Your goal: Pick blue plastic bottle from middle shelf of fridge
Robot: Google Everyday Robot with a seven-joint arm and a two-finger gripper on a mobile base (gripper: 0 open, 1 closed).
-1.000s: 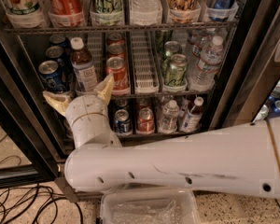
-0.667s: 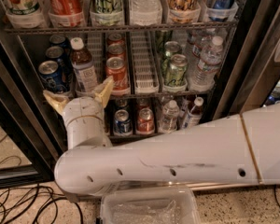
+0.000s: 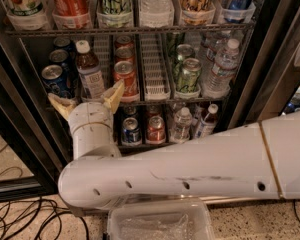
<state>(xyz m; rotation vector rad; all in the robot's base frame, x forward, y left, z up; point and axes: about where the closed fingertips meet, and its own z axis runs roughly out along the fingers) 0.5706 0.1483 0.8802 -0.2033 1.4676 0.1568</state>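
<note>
A robot reaches into a tall black-framed display fridge stocked with drinks. The step in hand appears to be the final approach, before any grasp.

The end effector, with two tan fingertips on a white cylindrical wrist, sits at the front edge of the dark wire middle shelf with white ribbed lane trays, towards its left end. Its fingers are spread wide and hold nothing.

The small blue plastic bottle stands upright just behind the gap between the fingers, near the shelf's front left corner. It sits between a row of blue cans and a row of red cans. It has a white cap, dark brown liquid and a blue-and-white label, and it is taller than the cans.

The next move likely calls for pushing forward around the bottle's body and closing without knocking the neighbouring cans.
</note>
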